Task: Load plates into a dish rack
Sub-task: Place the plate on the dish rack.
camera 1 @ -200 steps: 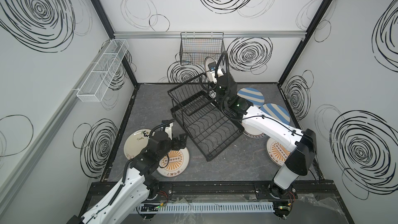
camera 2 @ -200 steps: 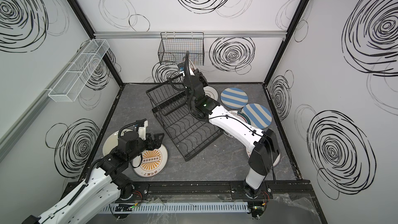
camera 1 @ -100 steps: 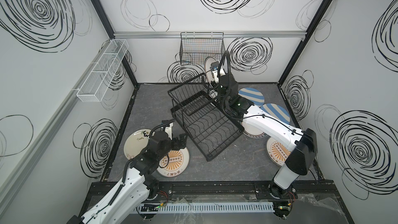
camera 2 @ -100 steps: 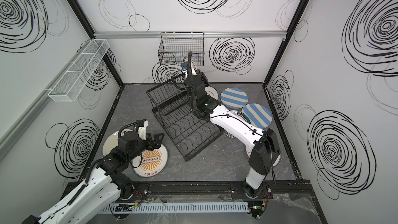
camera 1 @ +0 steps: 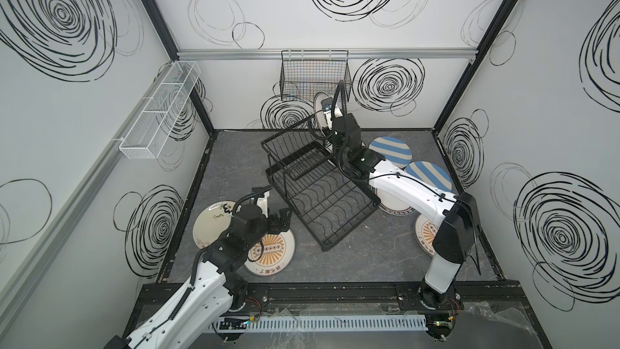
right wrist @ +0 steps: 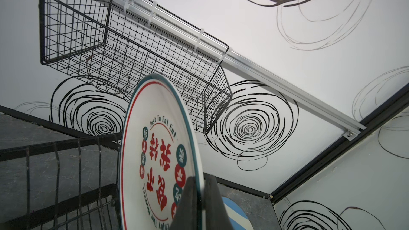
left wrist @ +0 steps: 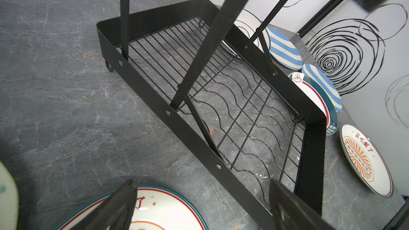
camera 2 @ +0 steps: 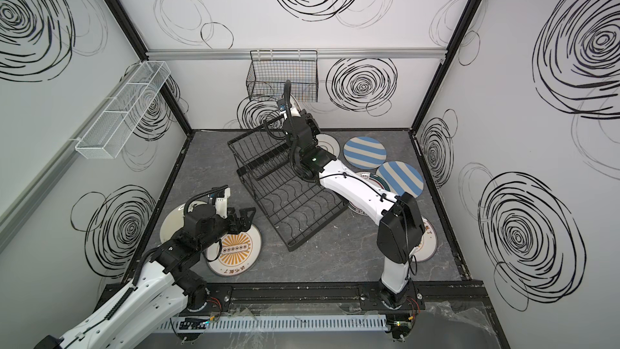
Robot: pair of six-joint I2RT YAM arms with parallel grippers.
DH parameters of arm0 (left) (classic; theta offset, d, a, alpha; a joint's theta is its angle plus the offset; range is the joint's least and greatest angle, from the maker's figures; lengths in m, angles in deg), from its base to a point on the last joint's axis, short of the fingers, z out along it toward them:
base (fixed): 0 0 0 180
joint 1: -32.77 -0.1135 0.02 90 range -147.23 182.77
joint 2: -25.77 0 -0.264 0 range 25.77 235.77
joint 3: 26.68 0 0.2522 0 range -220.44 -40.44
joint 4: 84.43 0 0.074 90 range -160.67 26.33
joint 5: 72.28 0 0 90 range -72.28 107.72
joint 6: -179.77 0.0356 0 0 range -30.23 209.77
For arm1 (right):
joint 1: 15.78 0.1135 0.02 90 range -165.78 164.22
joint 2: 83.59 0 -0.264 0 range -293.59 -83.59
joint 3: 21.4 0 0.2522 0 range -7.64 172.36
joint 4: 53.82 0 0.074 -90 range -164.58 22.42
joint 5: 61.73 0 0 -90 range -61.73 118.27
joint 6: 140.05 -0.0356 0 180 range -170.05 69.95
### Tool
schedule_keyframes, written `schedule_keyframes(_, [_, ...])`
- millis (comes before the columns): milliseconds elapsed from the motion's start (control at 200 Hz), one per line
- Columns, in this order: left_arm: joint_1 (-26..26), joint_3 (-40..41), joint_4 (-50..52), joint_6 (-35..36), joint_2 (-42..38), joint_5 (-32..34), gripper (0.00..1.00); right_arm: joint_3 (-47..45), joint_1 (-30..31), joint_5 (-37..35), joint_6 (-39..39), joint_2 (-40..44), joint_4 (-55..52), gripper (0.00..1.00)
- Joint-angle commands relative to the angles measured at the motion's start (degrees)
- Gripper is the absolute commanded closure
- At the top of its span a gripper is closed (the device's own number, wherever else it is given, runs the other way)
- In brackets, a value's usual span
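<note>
The right gripper (right wrist: 200, 179) is clamped on the rim of the red-character plate (right wrist: 155, 151), holding it on edge, nearly upright, with the printed face toward the dish rack (camera 1: 352, 226). In both top views the plate hangs high at the rack's far right end, just beyond the far corner of the upper basket (camera 1: 295, 152) and below the wall basket (right wrist: 132, 51). The wavy slots of the lower tray lie down and toward the near side from this gripper, so the move likely turns on lowering the plate edge-first with its plane lined up with a slot. The left gripper (left wrist: 202, 183) stands wide open and empty just above the orange sunburst plate (camera 1: 271, 250), which lies flat on the bench beside the rack's near left side.
</note>
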Motion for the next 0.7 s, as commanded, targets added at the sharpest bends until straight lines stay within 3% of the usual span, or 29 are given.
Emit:
schedule_keyframes(0, [0.0,0.0,-1.2,-0.1,-0.4,0.7,0.04,3.0,-1.0,-1.4,0.7,-0.8,0.0,1.0])
schedule_keyframes(185, [0.0,0.0,-1.1,-0.1,-0.6,0.8,0.04,3.8,-1.0,-0.1,-0.2,-0.6,-1.7,0.77])
schedule_keyframes(290, [0.0,0.0,-1.0,-0.1,-0.9,1.1,0.04,4.0,-1.1,0.5,-0.4,0.2,-2.2,0.71])
schedule_keyframes(415, [-0.1,0.0,-1.0,-0.1,-1.2,1.2,0.04,4.6,-1.2,1.4,-1.0,1.0,-4.4,0.34])
schedule_keyframes(470, [-0.1,0.0,-1.0,-0.1,-1.3,1.2,0.04,4.1,-1.5,2.6,-2.2,2.5,-5.7,0.24])
schedule_keyframes(580, [-0.1,0.0,-0.9,-0.1,-1.4,1.3,0.04,-0.9,-3.4,8.8,-7.3,8.8,-6.8,0.11])
schedule_keyframes(695, [-0.1,0.0,-1.0,-0.2,-1.3,1.2,0.04,-7.4,-8.6,21.7,-15.4,16.6,-8.7,0.07])
